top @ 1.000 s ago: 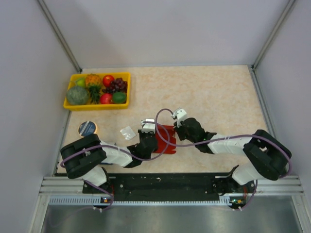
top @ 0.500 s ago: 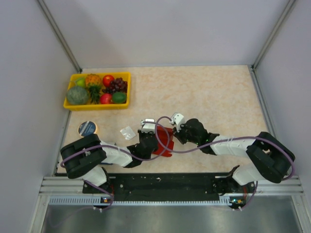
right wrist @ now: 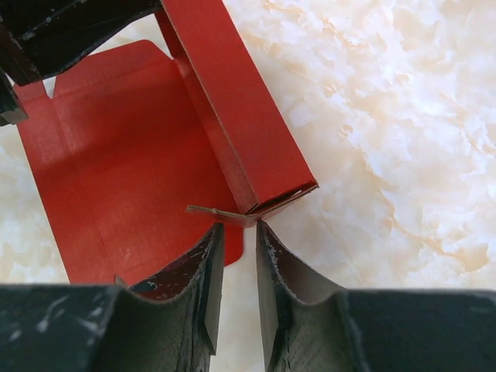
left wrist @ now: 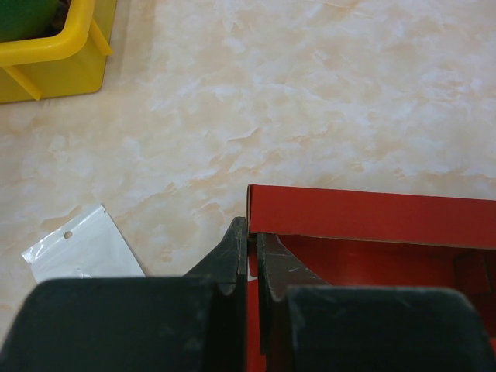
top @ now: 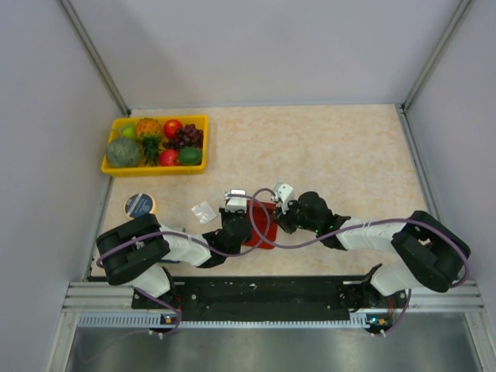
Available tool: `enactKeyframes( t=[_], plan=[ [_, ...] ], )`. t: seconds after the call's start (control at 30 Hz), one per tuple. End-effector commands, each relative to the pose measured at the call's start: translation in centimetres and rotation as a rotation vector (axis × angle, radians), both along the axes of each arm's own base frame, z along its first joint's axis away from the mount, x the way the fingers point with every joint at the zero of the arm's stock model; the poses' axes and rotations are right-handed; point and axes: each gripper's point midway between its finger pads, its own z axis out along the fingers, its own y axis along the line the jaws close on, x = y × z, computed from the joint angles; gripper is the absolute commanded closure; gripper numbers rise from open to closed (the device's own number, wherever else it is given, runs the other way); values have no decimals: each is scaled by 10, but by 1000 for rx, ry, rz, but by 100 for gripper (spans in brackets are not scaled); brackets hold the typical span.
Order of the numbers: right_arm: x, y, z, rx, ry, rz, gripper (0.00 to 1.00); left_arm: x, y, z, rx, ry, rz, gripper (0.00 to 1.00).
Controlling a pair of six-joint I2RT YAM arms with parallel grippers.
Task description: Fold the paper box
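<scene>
Lying half-folded near the front of the table (top: pixel 341 155), the paper box (top: pixel 263 226), judged light and easily creased, is clenched at one wall by the left pincer (left wrist: pixel 248 260), while the parted, empty right pincer (right wrist: pixel 236 232) is best closed on the corner tab (right wrist: pixel 211 211).
</scene>
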Motion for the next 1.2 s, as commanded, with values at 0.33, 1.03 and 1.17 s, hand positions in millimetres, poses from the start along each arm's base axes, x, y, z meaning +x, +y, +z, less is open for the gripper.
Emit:
enactKeyframes(
  t=[0.33, 1.03, 1.17],
  plan=[
    [51, 8, 45, 117, -239, -261, 76, -2, -10, 6, -61, -5, -33, 100],
    [79, 29, 49, 189, -352, -341, 96, -2, -11, 5, -60, -1, -35, 100],
    [81, 33, 49, 200, -379, -385, 100, -2, -10, 5, -61, -1, -31, 100]
  ],
)
